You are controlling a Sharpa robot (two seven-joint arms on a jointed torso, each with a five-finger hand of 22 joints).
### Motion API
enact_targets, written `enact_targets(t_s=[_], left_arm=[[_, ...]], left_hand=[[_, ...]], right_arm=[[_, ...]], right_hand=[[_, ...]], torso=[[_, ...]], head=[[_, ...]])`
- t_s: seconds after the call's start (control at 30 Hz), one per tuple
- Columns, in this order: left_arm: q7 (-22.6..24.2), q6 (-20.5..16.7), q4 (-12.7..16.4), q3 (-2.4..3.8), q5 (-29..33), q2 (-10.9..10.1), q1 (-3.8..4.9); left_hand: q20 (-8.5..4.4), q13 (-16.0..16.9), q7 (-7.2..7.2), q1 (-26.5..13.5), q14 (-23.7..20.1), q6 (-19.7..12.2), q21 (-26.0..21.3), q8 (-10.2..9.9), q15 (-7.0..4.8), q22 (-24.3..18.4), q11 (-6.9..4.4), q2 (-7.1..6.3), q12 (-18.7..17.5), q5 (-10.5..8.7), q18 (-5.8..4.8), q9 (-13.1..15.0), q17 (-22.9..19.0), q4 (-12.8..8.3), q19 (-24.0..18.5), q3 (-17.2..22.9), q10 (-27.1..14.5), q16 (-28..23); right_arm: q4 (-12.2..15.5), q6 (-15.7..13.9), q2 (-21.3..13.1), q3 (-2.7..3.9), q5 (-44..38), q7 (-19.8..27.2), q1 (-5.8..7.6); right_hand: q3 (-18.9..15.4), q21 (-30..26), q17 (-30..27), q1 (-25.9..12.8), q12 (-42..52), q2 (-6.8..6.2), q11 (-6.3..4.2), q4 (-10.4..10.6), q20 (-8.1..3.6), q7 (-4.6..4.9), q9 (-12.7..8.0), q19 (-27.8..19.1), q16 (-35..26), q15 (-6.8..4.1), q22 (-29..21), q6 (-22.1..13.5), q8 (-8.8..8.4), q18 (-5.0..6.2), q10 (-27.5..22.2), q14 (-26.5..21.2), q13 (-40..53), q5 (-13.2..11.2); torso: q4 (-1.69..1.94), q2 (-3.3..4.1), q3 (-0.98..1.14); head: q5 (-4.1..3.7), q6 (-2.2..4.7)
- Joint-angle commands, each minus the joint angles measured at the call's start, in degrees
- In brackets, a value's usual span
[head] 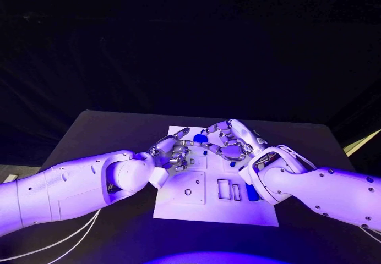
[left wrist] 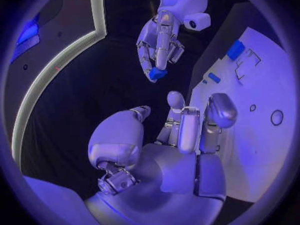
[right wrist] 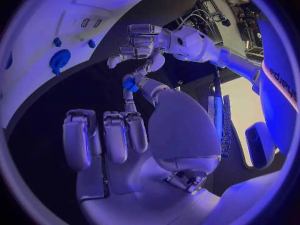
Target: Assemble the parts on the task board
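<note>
The white task board (head: 214,212) lies in the middle of the black table. Both hands hover over its far half. My right hand (head: 232,144) pinches a small blue part (head: 201,138) at its fingertips, above the board. The left wrist view shows the same blue part (left wrist: 156,74) held under the right hand (left wrist: 159,40). My left hand (head: 170,152) stands just beside the part with its fingers apart and nothing in them. In the right wrist view the left hand (right wrist: 140,40) hangs close over the blue part (right wrist: 130,83); whether they touch I cannot tell.
More blue parts sit on the board: a long one (head: 252,191) by my right wrist and a small one (head: 232,163) under the right hand. A round blue part (right wrist: 60,61) and the board's cut-out slots (head: 230,191) also show. Black table surrounds the board.
</note>
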Motion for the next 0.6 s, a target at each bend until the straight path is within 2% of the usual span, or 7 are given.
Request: enact_targets(t_s=[0.03,0.4,0.6], left_arm=[[0.07,1.60,0.05,0.08,0.70,0.54,-0.06],[0.50,3.40,0.14,0.15,1.81,1.31,-0.09],[0.87,4.03,0.13,0.18,2.31,1.17,-0.09]], left_hand=[[0.03,1.70,0.15,-1.74,2.79,1.24,1.36,-0.63,-0.16,1.94,-0.38,0.01,1.17,-0.76,0.38,-0.82,5.52,0.33,1.08,-2.27,1.55,1.10],[0.05,3.10,0.14,-3.15,3.09,1.47,2.27,-0.91,-0.15,3.11,-0.39,1.24,1.88,-0.66,0.20,-1.27,6.24,0.34,1.43,-2.71,2.19,1.43],[-0.05,4.90,-0.14,-4.03,3.47,3.55,3.34,-0.33,-0.29,4.57,-0.61,2.52,2.63,-0.58,-0.04,-1.35,7.22,0.32,1.95,-2.98,3.31,1.83]], right_arm=[[-0.07,0.09,0.37,0.02,0.27,0.22,-0.12],[-0.08,0.21,1.08,0.01,0.49,0.37,-0.46],[-0.38,0.27,1.22,0.01,0.51,0.43,-0.52]], right_hand=[[2.78,1.01,15.73,-1.61,1.00,1.00,-0.89,0.21,-0.82,-0.18,3.20,4.32,0.78,-0.69,13.62,2.71,3.08,-1.17,4.72,6.28,13.97,-0.25],[2.79,0.92,15.73,-1.63,0.98,0.97,-0.89,0.15,-0.81,-0.18,3.25,4.28,0.78,-0.68,13.58,2.63,3.11,-1.15,4.71,6.28,13.96,-0.24],[2.79,0.92,15.73,-1.63,0.98,0.97,-0.89,0.15,-0.81,-0.18,3.25,4.28,0.78,-0.68,13.58,2.63,3.11,-1.15,4.71,6.28,13.96,-0.24]], torso=[[-0.01,0.07,-0.15],[0.02,0.20,-0.12],[0.03,0.24,-0.12]], head=[[-0.06,0.04],[-0.19,0.12],[-0.40,0.13]])
